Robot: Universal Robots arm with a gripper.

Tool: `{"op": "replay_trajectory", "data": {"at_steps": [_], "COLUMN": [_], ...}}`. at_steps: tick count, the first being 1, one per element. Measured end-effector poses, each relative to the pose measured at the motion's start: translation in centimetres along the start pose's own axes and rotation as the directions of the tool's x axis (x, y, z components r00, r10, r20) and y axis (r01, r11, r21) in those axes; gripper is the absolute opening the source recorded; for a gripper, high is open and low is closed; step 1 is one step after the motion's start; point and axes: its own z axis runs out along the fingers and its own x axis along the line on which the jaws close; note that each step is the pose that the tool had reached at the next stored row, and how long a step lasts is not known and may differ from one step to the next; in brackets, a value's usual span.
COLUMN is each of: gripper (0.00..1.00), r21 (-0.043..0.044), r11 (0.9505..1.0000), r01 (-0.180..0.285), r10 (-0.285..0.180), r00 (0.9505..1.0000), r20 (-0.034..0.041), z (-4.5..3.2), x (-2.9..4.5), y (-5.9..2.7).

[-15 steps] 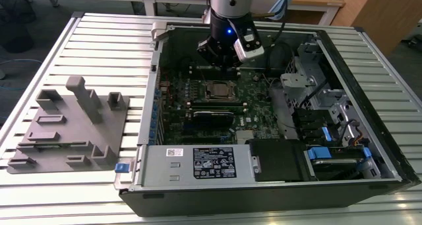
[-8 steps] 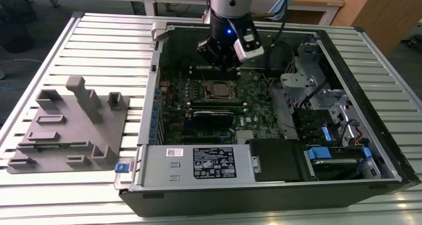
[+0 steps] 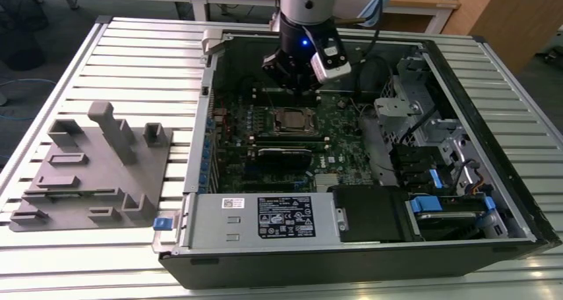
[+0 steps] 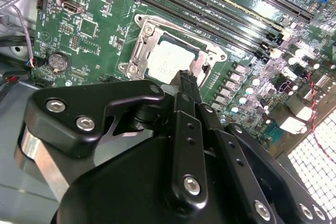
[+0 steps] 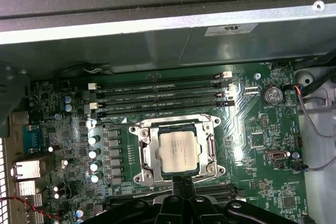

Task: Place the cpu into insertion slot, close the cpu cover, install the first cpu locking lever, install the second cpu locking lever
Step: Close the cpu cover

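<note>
at the exterior view's left a grey fixture (image 3: 92, 168) of blocks and posts sits on the slatted metal tabletop (image 3: 141, 56). just beside it, toward the middle, the open computer case (image 3: 198, 148) lies on its side with the green board (image 3: 237, 135) facing up. along the case's lower edge in that view is the power supply (image 3: 264, 217) with its label.

in the upper middle of the exterior view the arm (image 3: 308, 3) reaches down into the case, and its hand (image 3: 295, 82) hangs just above the board, a little higher in the frame than the insertion slot (image 3: 279, 123). the cpu (image 5: 178, 151) is seated in that slot, silver-grey face up. the cpu cover (image 5: 144, 153) lies flat around it, so the chip shows through the square window (i can't make out from here whether the levers are latched).

in both wrist views the hand (image 4: 186, 78) (image 5: 181, 181) is closed, fingers pressed together into one narrow black tip with nothing between them. the tip is right at one edge of the cover frame, but i can't tell whether it touches the metal. in the first wrist view the long black memory slots (image 5: 163, 95) run alongside the socket on the side away from the hand.

at the exterior view's right the drive bays (image 3: 440, 181) with blue tabs fill that end of the case.
</note>
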Motion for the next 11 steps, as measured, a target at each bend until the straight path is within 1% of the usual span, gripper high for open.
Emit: {"op": "replay_trajectory", "data": {"at_steps": [2, 7, 11], "gripper": [0.1, 0.1, 0.1], "r21": [0.0, 0.0, 0.0001], "r11": [1.0, 1.0, 1.0], "r01": [0.0, 0.0, 0.0], "r10": [0.0, 0.0, 0.0], "r00": [1.0, 1.0, 1.0], "r20": [0.0, 0.0001, 0.0002], "z": [0.04, 0.04, 0.13], "x": [0.26, 0.32, 0.64], "y": [-0.03, -0.04, -0.08]}}
